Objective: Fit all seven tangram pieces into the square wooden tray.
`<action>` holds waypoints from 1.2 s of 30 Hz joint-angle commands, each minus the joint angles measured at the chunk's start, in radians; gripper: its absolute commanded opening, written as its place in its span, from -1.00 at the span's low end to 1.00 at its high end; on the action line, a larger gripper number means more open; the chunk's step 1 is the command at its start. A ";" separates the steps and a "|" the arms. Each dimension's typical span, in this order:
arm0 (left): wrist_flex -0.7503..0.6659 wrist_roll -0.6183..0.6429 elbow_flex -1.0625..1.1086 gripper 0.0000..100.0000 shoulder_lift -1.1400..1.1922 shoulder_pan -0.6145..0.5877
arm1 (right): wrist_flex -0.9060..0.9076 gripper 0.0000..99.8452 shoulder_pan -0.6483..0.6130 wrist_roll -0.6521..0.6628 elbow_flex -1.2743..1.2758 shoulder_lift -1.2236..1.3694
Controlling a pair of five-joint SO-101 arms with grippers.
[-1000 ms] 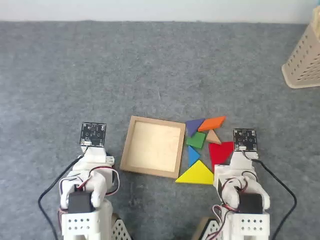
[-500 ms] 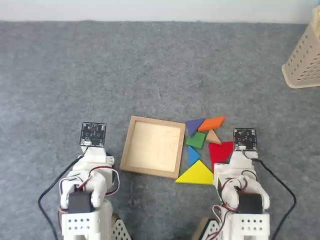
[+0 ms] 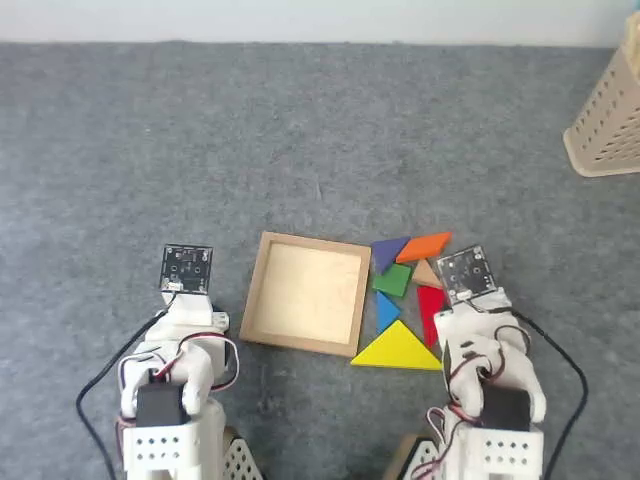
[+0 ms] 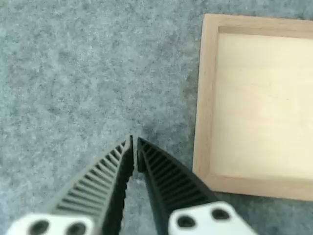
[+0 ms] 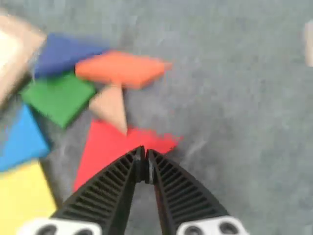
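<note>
Though hardly begun, left all seven pieces [image 3: 392, 279] beside the empty tray [image 3: 310, 240]. Held left pincer [image 4: 134, 144] and right pincer [image 5: 145, 155] narrow, gripping nothing.

The left arm [image 3: 178, 345] sits folded, wrist pointing straight ahead; the left gripper [image 4: 134, 143] has its fingers pressed together at the tips. The right arm [image 3: 482, 350] angles slightly toward the left arm, and the right gripper [image 5: 145, 152] is likewise closed.
</note>
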 commanded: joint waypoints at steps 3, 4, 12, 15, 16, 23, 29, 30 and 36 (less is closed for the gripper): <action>0.006 -0.003 -0.010 -0.97 -0.020 0.003 | -0.019 -0.98 0.002 -0.095 -0.209 0.035; 0.006 -0.003 -0.010 -0.97 -0.020 0.003 | -0.027 -0.98 0.002 -0.109 -0.227 0.076; 0.006 -0.003 -0.010 -0.97 -0.020 0.003 | -0.044 -0.97 -0.165 -0.192 -0.486 0.757; 0.006 -0.003 -0.010 -0.97 -0.020 0.003 | -0.044 -0.86 -0.245 -0.245 -0.611 1.044; 0.006 -0.003 -0.010 -0.97 -0.020 0.003 | -0.042 -0.80 -0.265 -0.288 -0.652 1.130; 0.006 -0.003 -0.010 -0.97 -0.020 0.003 | -0.033 -0.65 -0.294 -0.629 -0.813 1.478; 0.006 -0.003 -0.010 -0.97 -0.020 0.003 | -0.024 -0.65 -0.262 -0.746 -0.807 1.501; 0.006 -0.003 -0.010 -0.97 -0.020 0.003 | -0.022 -0.65 -0.246 -0.749 -0.804 1.501; 0.006 -0.003 -0.010 -0.97 -0.020 0.003 | -0.028 -0.65 -0.143 -0.750 -0.798 1.504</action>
